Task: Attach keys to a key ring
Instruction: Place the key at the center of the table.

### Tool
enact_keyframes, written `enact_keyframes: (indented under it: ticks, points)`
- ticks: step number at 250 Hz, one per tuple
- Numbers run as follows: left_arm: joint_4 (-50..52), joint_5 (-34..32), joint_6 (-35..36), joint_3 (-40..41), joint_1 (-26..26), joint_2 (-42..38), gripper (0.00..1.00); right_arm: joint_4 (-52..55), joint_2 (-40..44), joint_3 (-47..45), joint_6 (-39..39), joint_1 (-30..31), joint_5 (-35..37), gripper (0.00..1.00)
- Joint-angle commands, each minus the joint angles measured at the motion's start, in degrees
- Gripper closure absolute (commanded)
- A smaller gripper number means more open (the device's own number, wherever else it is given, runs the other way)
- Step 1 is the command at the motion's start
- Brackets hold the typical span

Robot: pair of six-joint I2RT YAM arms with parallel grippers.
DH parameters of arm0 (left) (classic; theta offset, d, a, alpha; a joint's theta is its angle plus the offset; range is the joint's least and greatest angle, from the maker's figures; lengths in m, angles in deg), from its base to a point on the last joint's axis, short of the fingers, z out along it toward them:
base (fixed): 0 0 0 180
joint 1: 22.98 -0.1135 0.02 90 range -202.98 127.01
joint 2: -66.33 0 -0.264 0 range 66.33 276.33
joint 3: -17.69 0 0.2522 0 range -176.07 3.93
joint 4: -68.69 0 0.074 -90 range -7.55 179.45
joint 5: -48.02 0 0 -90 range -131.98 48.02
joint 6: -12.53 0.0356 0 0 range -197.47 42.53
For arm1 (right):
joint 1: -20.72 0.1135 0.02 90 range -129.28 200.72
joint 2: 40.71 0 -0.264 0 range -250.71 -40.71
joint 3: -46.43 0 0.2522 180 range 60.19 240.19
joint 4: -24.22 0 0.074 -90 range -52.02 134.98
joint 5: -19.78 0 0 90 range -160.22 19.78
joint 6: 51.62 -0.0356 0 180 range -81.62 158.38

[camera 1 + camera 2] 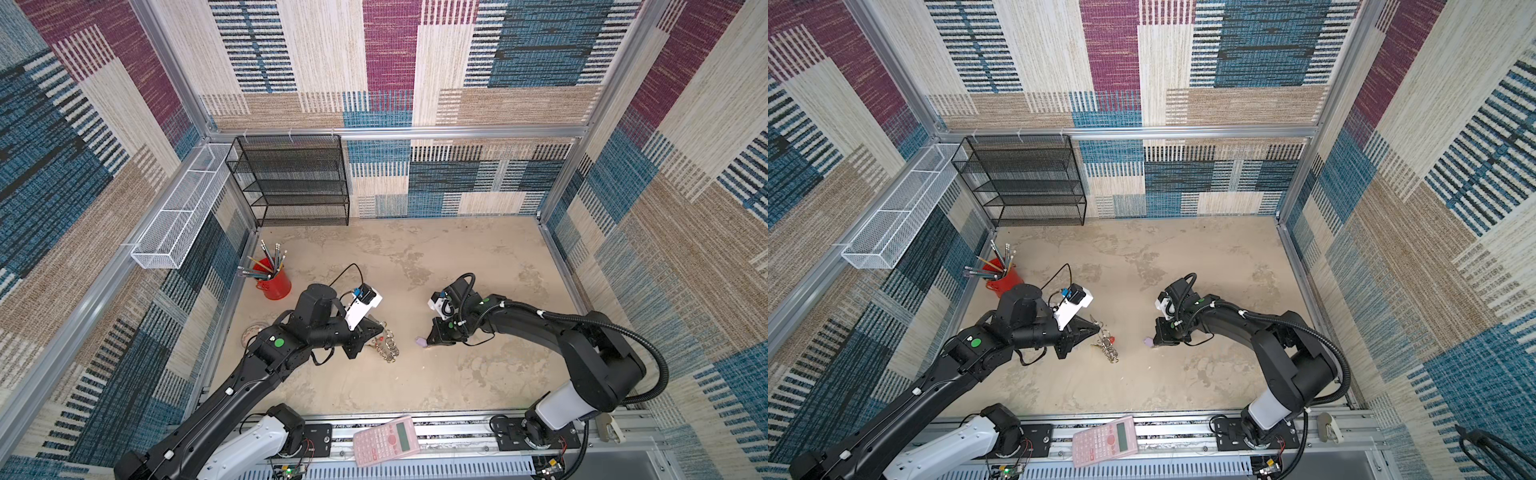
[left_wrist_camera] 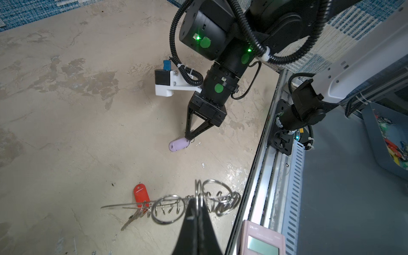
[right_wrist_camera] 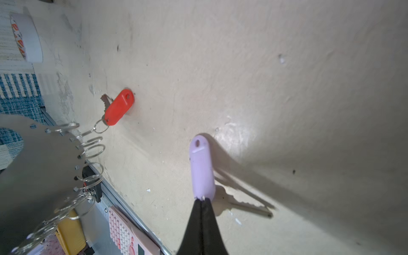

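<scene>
Left wrist — calculator [image 2: 262, 240] reads "deli" | left gripper [image 2: 197, 204] clamps key ring [image 2: 213, 202] | right gripper [image 2: 190, 137] pinches lilac key [image 2: 177, 145]

A: Place type?
B: Robot lab cell, not a home. Aluminium frame [image 1: 395, 133], patterned fabric walls [image 1: 390, 62], left arm [image 1: 249, 374] and right arm [image 1: 590, 357] bolted to a front rail [image 1: 457, 432].
A: Office stuff though?
B: Just loose items: mesh shelf [image 1: 291, 183], pencil cup [image 1: 276, 286], pink calculator [image 1: 386, 440].
</scene>
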Motion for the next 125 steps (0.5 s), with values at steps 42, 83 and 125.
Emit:
enact_keyframes:
  ticks: [42,83,125]
  points:
    - [-1.85,1.35,0.46,0.21,0.02,-0.68,1.00,1.00,-8.12,4.29,2.95,-3.13,-3.66,1.00]
    - [-2.16,2.25,0.11,0.16,0.02,-0.70,1.00,1.60,-11.81,6.49,4.05,-4.94,-4.85,1.00]
    - [-1.98,2.33,0.56,0.28,0.02,-1.11,1.00,1.64,-14.12,8.19,4.06,-5.48,-5.00,0.96]
